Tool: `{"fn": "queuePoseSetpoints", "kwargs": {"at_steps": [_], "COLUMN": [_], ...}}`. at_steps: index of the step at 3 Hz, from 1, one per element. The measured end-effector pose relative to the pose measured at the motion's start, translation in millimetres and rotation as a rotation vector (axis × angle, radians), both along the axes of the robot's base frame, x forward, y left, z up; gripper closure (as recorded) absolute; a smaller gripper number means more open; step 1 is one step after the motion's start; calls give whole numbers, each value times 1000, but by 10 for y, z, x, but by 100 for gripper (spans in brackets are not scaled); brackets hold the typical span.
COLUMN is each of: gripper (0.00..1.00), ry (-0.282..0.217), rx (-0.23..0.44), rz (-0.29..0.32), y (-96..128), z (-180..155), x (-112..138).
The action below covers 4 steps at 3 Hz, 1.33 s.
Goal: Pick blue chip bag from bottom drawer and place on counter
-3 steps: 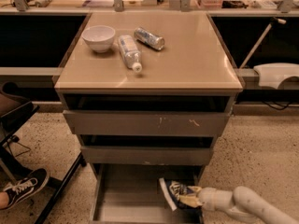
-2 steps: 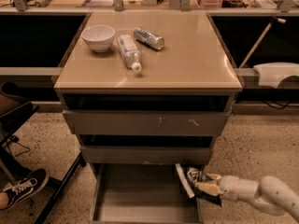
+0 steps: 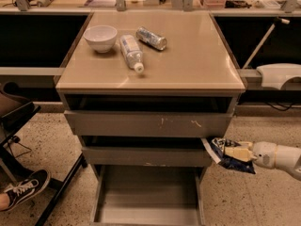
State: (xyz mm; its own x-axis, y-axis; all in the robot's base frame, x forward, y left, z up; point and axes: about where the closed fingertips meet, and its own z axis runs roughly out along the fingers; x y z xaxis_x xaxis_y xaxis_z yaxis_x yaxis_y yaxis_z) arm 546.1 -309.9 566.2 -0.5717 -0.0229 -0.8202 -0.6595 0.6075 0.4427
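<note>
My gripper (image 3: 227,152) is low on the right of the view. Its fingers (image 3: 239,153) are blocky and pale cream-yellow. Behind them comes a rounded, glossy white wrist (image 3: 264,155), then a smooth white forearm (image 3: 289,160) running off the right edge.

Single white arm (image 3: 282,157) reaching in from the right, forearm near level, pointing left. Gripper (image 3: 231,152) up and to the right of the bottom drawer (image 3: 99,197), outside its right wall and above its rim. Cream fingers (image 3: 241,153) clamped on the blue chip bag (image 3: 218,147), holding it clear of the drawer.
</note>
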Motion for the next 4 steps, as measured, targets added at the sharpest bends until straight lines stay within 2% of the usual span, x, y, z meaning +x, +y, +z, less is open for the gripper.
{"fn": "queuePoseSetpoints", "kwargs": {"at_steps": [1,2,3,4], "gripper": [100,100,100,100], "ry": [12,30,-67,-184], "rx": [10,-11,-53,-90], "rz": [7,61,119,140], "y": [18,-40,-178,-172], "z": [63,569,1776,3136], "x": [-88,-477,-933,-957]}}
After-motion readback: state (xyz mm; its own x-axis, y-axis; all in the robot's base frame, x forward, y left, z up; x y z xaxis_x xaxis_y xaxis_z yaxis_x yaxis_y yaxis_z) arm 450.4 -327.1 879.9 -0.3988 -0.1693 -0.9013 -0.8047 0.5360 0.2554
